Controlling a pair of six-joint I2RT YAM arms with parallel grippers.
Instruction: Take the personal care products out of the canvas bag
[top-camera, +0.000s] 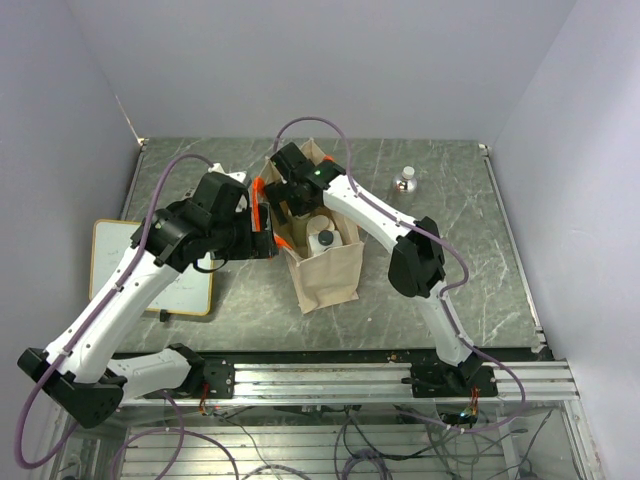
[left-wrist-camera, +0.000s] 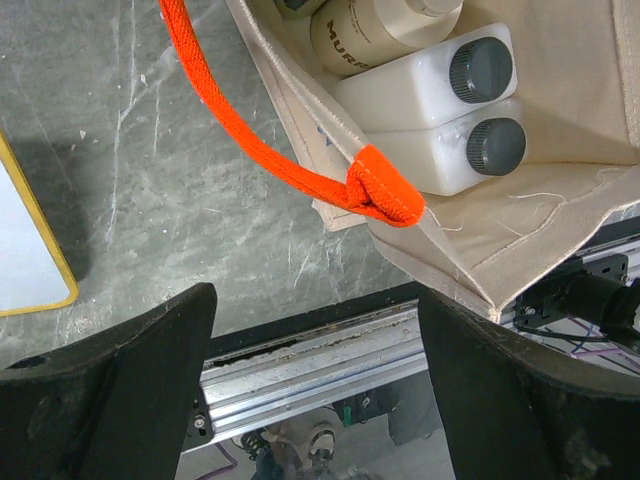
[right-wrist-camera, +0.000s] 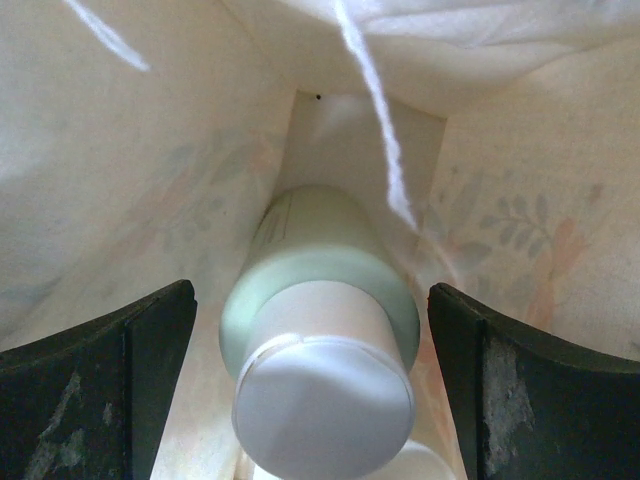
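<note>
bottle (right-wrist-camera: 318, 262) in the bag (top-camera: 330, 282), right gripper (right-wrist-camera: 315, 335) wide open astride it: sink lower, pinch the body below the cap (right-wrist-camera: 325, 405). left gripper (left-wrist-camera: 315, 345), open too, hovers left of the bag.

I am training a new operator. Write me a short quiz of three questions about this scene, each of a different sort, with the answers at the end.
1. True or false: the left jaws are shut on the orange handle of the canvas bag.
2. Choose one. The small clear round bottle stands: A) inside the bag; B) on the table, to the right of the bag; C) between the right jaws.
3. Count: how many white squarish bottles with dark caps does the left wrist view show in the bag?

Key: 1 false, the jaws stand open and apart from the handle; 2 B; 3 two.
</note>
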